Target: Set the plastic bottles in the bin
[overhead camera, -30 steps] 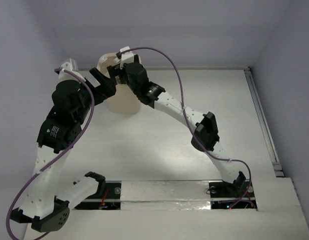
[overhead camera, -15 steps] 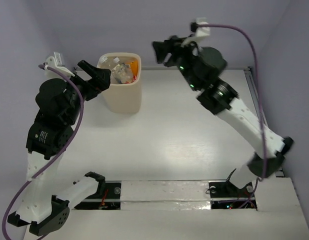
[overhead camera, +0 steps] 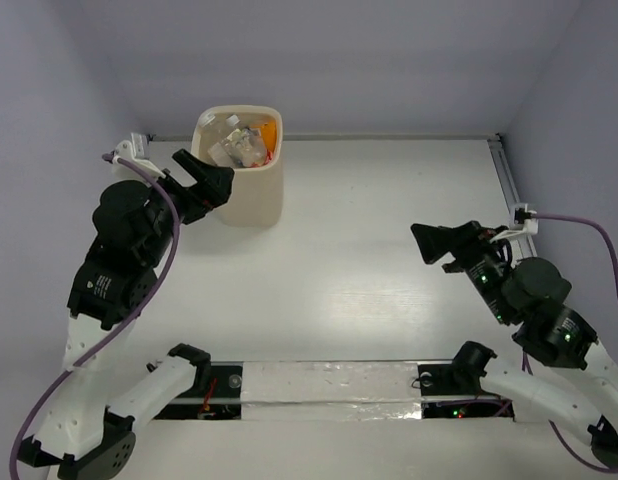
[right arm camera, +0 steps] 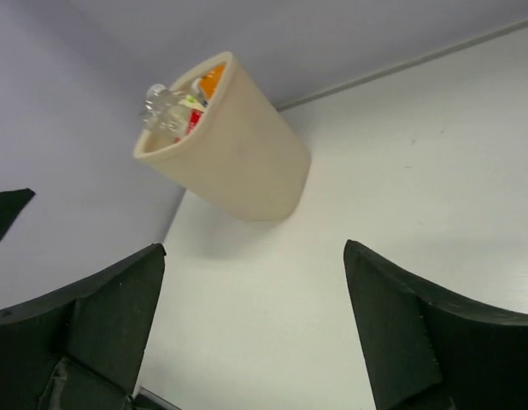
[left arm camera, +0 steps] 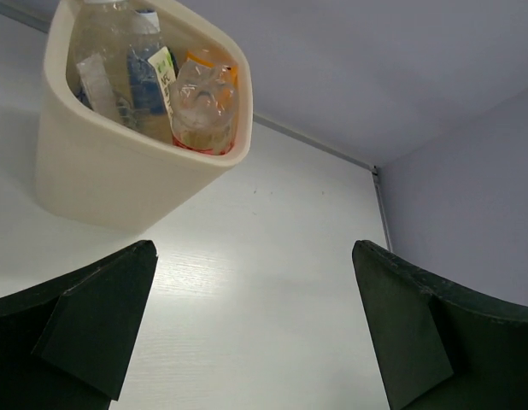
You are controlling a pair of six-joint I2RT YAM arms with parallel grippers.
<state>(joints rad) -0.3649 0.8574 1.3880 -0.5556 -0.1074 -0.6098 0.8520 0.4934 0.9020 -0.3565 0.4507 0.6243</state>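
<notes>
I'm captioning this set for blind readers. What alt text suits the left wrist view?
A tall cream-beige plastic bin, packed with small plastic bottles, stands on a white table near a pale lilac wall. The left gripper, its two dark fingers spread open and empty, frames the lower corners.

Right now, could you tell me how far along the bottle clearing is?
Done: several plastic bottles lie in the bin, packed to its rim. In hand: nothing; the left pincer and right pincer are both open and empty. Left: seemingly nothing, as I see no bottle outside the bin.
</notes>
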